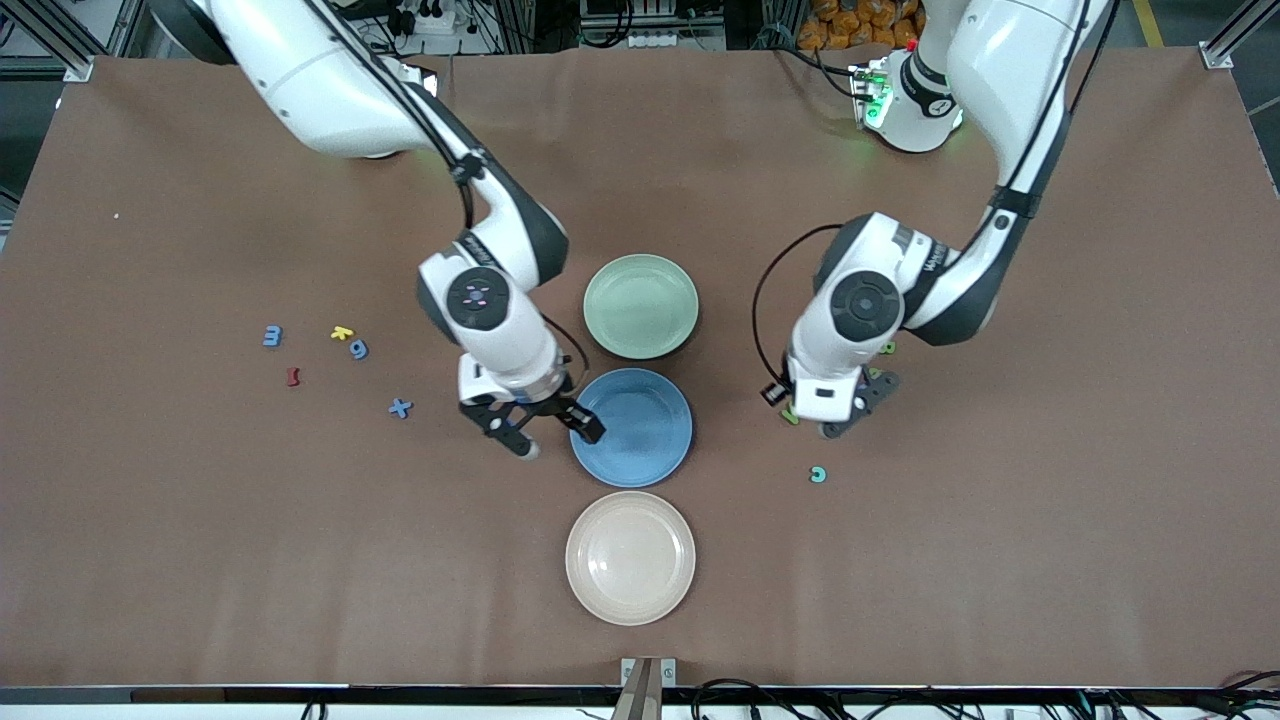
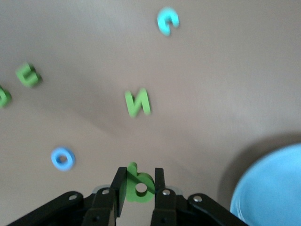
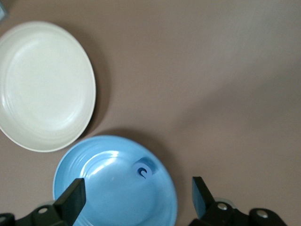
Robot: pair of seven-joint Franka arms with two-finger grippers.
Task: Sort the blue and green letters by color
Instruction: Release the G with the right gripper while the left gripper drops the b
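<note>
My left gripper is shut on a green letter b, well above the table beside the blue plate. Near it lie a green N, another green piece, a blue O and a teal C. My right gripper stands open over the blue plate, and a small blue letter lies in that plate. A blue 3, a blue 9 and a blue X lie toward the right arm's end.
A green plate, the blue plate and a cream plate stand in a row at mid-table, the cream one nearest the front camera. A yellow piece and a dark red piece lie among the blue letters.
</note>
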